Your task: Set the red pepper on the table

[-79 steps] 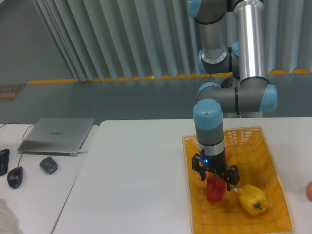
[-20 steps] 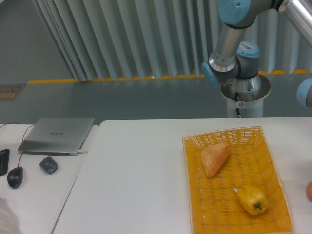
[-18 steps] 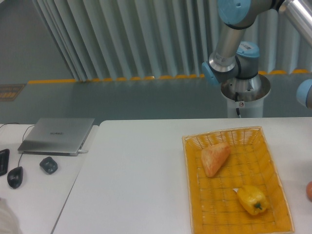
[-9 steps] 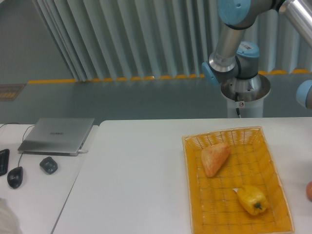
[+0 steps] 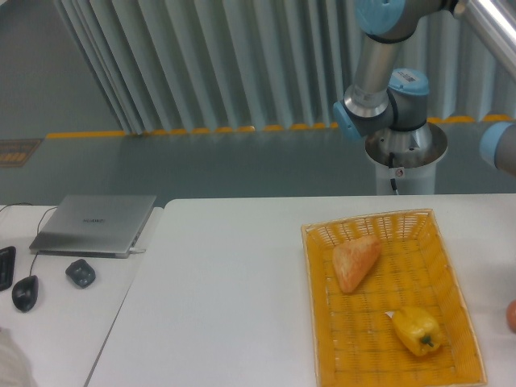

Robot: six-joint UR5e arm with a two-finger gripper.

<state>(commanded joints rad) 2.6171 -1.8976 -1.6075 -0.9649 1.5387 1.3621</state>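
1. The white table filled the lower part of the picture.
2. A yellow wicker basket sat on the table toward 4 o'clock.
3. Inside the basket, a pale orange wedge of food lay near the top end.
4. A yellow pepper lay in the basket at 5 o'clock from the wedge, well apart from it.
5. A small bit of something red showed at the right edge of the picture, on the table just outside the basket, at 3 o'clock from the yellow pepper. It was not the red pepper, but too little of it showed to be sure what it was.
6. The robot arm stood behind the table at 1 o'clock and reached out past the right edge.
7. The pincer was out of the picture, so nobody could tell if it was wide, narrow or holding something.
8. A grey laptop, closed, sat on another table at 9 o'clock, with a black mouse and a small dark thing near it.
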